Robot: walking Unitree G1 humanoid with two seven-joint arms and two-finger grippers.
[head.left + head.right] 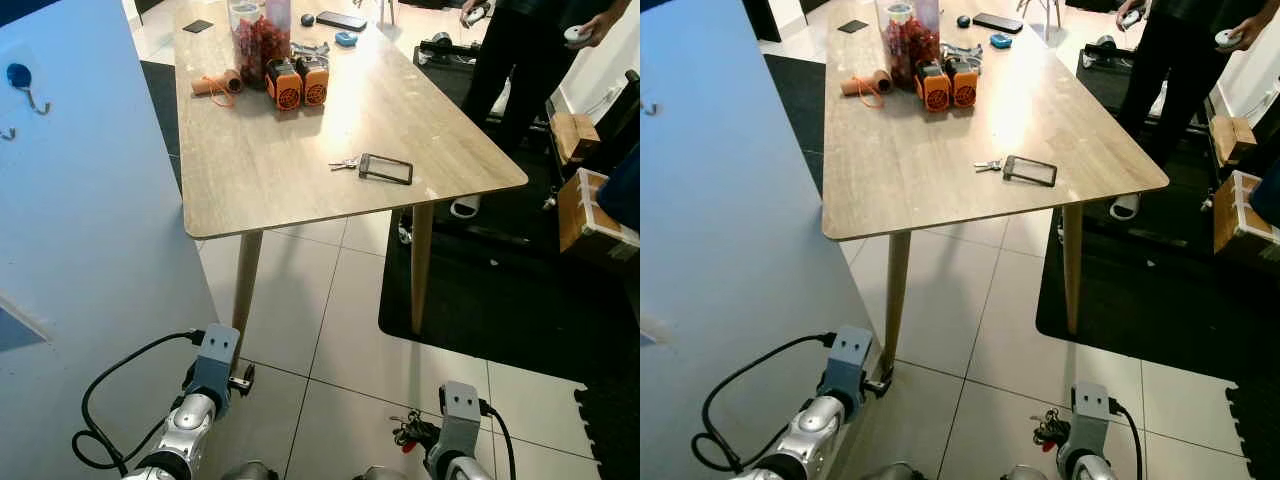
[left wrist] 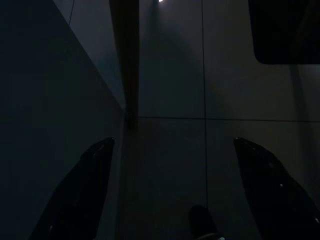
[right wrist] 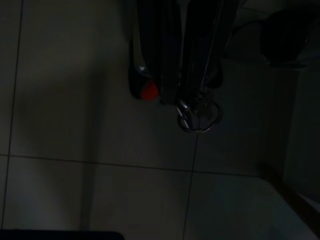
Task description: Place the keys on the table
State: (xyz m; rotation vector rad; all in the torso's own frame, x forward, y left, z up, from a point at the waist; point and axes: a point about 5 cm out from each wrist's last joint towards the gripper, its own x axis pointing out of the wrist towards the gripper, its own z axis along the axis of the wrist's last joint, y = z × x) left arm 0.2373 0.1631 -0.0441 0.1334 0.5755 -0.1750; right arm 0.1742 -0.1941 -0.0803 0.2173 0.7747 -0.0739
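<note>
Low in the frame, at the bottom edge right of centre, the right claw [image 1: 410, 432] hangs above the tiled floor [image 1: 330, 330] with its two black fingers pressed together on a bunch of keys [image 1: 405, 433]. From the right wrist camera, a metal ring [image 3: 199, 116] dangles just past the fingertips and a red tag [image 3: 147, 91] sits beside them, so the keys are held, not yet set down. At the bottom left, the left claw [image 2: 175, 190] hangs idle, its fingers spread wide with nothing between them, close to the blue panel [image 1: 90, 250] that fills the left side of the frame.

What the move turns on is that the desk [image 1: 260, 170] lies ahead of and well above the right claw: its wooden top fills the upper middle of the frame, and its near edge runs across the frame above both arms. Its long axis stretches away from the camera. The right arm already carries the keys, so it is the arm to lift and reach forward. Bare wood near the front edge looks the easiest spot. Farther in, right of centre, lie a second set of keys [image 1: 344, 162] and an open black frame touching or just beside each other; orange gadgets [image 1: 297, 83] and a jar [image 1: 250, 38] stand toward the far end. A person [image 1: 530, 50] stands in the upper right, just beyond the desk.
</note>
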